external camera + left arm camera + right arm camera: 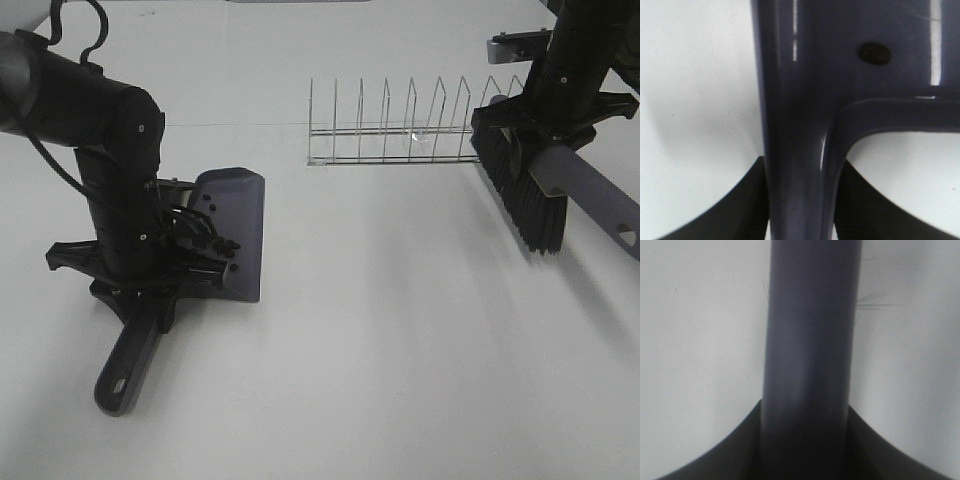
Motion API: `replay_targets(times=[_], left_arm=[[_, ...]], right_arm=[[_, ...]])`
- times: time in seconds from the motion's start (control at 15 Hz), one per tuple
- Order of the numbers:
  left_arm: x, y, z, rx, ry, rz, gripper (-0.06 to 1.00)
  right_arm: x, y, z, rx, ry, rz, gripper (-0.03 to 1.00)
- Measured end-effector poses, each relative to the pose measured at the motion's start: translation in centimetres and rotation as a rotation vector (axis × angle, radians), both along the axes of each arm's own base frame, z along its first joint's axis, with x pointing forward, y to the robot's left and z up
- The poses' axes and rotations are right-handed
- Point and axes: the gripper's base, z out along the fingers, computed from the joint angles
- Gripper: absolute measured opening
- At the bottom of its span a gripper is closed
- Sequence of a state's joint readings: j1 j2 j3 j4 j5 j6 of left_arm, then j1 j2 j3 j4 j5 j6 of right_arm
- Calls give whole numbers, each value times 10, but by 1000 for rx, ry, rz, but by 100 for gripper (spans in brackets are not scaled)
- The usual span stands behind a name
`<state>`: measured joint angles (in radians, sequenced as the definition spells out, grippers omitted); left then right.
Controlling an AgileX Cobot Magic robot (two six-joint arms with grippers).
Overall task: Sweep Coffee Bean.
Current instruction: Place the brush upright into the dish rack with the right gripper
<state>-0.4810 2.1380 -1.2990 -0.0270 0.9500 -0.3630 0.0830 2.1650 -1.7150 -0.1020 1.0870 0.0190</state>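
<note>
On the white tabletop, at about 9 o'clock from its middle in the high view, we see the left hand pinching the dark grey-purple dustpan by its handle. The handle runs out toward 7 o'clock, and the pan's open edge faces 3 o'clock. In the left wrist view the hand has its two dark fingers pressed against either side of the handle of the dustpan.

The coffee beans show as a few tiny dark specks on the pan's surface, on the half nearest the hand. We cannot count them. A dark oval spot on the pan in the left wrist view may be another bean, but we cannot tell.

At 12 o'clock stands a wire rack of thin upright prongs, well apart from the dustpan.

At 2 o'clock the right hand grips the brush, whose black bristles hang at the rack's right end and whose grey handle slants off toward 4 o'clock. We cannot tell whether the bristle tips touch the tabletop. In the right wrist view the hand is closed around the grey handle of the brush, with stray bristle hairs showing beside it.
</note>
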Motion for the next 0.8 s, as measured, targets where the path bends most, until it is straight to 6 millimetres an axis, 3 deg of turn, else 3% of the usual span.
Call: replay_targets(times=[0.4, 0.8], left_arm=[[0, 0, 0, -1, 0, 1, 32], [0, 0, 0, -2, -1, 0, 32]], right_arm=[[17, 2, 9, 9, -97, 4, 27], [32, 2, -12, 2, -95, 8, 27]])
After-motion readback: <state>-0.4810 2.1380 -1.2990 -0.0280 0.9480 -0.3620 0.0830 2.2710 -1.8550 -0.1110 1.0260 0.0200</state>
